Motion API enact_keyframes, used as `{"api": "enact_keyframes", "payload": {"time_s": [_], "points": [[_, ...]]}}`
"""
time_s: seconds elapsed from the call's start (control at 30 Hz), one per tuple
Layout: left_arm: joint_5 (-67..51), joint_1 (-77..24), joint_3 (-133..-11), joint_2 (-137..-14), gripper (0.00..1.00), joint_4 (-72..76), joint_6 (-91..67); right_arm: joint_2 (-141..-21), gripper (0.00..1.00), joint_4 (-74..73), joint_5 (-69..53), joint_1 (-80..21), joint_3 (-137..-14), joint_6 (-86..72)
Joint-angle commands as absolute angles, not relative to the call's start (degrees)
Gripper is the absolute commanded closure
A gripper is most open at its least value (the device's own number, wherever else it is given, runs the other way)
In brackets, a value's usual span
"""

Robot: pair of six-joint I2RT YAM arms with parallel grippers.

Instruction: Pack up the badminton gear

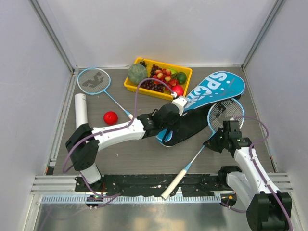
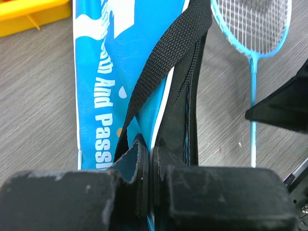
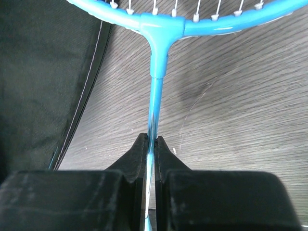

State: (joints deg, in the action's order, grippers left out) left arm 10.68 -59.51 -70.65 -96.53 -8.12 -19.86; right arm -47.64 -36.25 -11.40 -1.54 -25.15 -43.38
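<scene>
The blue "SPORT" bag [image 1: 214, 88] lies at the centre right, its black inner flap [image 1: 185, 129] folded open. My left gripper [image 1: 169, 124] is shut on the bag's edge [image 2: 161, 103] near the narrow end, beside a black strap [image 2: 159, 62]. My right gripper [image 1: 213, 140] is shut on the blue shaft [image 3: 154, 103] of a light-blue racket [image 1: 225, 114], just below its head. That racket's white handle [image 1: 174, 184] points at the near edge. A second racket [image 1: 94, 81] and a white tube [image 1: 81, 109] lie at the left.
A yellow tray [image 1: 130, 86] of fruit stands at the back centre, clear of the bag's head end. A small red ball [image 1: 110, 117] rests between the tube and my left arm. Grey walls close in the table on three sides.
</scene>
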Motion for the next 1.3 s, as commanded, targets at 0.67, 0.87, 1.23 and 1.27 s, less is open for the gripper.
{"api": "enact_keyframes", "payload": {"time_s": [0.67,0.87,1.23,1.27], "points": [[14.6,-59.3,-86.2,-105.2,1.0,-4.3,-21.1,-39.2,0.95,-45.9,-28.1,-1.9,-21.8,-31.1],[12.2,-59.7,-84.0,-104.0,1.0,-1.2,-22.3,-39.8,0.95,-44.7,-30.0,-2.3,-21.9,-31.1],[10.3,-61.8,-77.4,-100.2,1.0,1.8,-21.4,-43.0,0.95,-30.3,-27.4,-2.6,-24.3,-43.9],[10.2,-61.9,-76.4,-99.6,1.0,1.7,-21.3,-43.1,0.95,-29.6,-26.6,-2.7,-24.7,-45.7]]}}
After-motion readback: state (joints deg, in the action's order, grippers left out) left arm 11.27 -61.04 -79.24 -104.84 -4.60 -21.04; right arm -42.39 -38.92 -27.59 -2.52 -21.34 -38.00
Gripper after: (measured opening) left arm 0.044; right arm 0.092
